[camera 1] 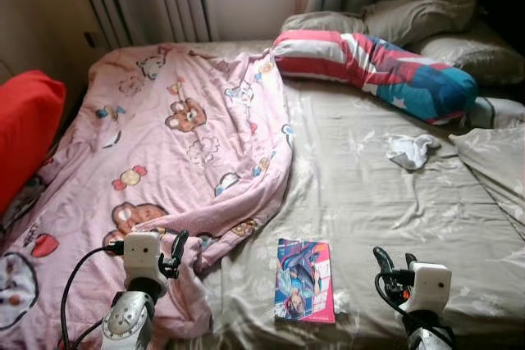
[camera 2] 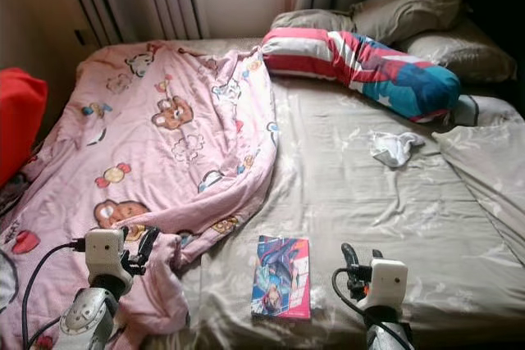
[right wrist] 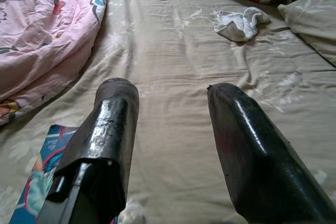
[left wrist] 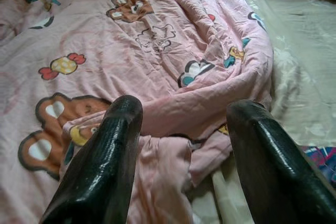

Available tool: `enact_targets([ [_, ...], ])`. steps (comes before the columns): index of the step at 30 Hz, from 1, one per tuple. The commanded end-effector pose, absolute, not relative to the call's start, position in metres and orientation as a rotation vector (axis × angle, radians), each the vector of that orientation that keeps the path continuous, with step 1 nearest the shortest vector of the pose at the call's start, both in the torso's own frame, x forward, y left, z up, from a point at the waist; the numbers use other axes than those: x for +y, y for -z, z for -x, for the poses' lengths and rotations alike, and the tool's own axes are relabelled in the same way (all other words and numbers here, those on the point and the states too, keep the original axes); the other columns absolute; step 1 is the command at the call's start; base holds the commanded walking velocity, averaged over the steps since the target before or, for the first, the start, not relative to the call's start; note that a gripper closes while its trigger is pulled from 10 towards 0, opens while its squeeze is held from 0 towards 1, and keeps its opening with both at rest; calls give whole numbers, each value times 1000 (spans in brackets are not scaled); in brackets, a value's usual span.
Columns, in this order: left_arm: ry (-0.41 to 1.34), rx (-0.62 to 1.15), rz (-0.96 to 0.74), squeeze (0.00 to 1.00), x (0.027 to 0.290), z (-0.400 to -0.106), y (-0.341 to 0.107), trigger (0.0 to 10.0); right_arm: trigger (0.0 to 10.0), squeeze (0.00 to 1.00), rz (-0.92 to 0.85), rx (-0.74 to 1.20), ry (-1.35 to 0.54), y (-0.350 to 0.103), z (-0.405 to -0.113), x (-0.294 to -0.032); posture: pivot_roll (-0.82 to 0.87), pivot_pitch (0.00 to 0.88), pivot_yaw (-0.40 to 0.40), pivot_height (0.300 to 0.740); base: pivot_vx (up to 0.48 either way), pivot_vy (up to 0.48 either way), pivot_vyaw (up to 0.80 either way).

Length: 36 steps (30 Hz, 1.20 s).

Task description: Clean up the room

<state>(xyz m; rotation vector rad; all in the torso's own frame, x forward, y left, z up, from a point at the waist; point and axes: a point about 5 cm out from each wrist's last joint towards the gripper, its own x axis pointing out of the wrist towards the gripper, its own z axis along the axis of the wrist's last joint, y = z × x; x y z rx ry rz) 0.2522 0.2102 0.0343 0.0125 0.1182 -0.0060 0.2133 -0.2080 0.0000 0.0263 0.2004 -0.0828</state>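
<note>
Soft matt cloth blanket [camera 1: 164,153]; glossy, perhaps paper book [camera 1: 304,279]; crumpled sheet [camera 1: 377,202].

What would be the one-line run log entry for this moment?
left gripper: open, over pink bear-print blanket | right gripper: open, over beige bedsheet | colourful book: flat between them
</note>
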Motion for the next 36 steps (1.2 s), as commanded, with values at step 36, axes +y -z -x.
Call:
enact_targets([
  [36,16,144,-21,0,210,-252,-31,10000,10000,0,-29,242,101,4,-211,-208,-101,68,22,660,0,0,0],
])
